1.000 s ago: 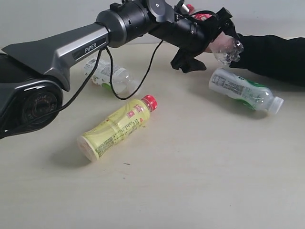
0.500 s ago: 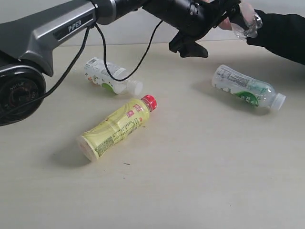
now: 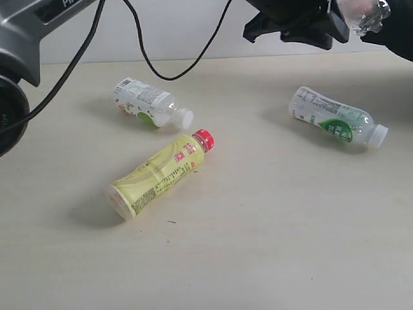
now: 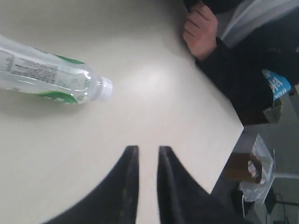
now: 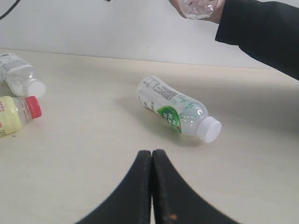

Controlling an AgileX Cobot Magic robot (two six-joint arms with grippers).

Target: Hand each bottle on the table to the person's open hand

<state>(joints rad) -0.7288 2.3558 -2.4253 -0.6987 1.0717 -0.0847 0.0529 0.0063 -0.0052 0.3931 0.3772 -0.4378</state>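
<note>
Both grippers (image 4: pixel 145 154) (image 5: pixel 152 156) hang above the table (image 3: pixel 271 245), jaws nearly together.

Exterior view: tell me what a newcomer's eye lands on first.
The yellow bottle with its red cap, lying on its side near the middle of the table, stands out most. Two clear bottles with white-green labels lie flanking it, one at back left, one at right. At the top right edge, the left gripper hangs dark above the table beside a crumpled clear bottle in the person's hand.
</note>
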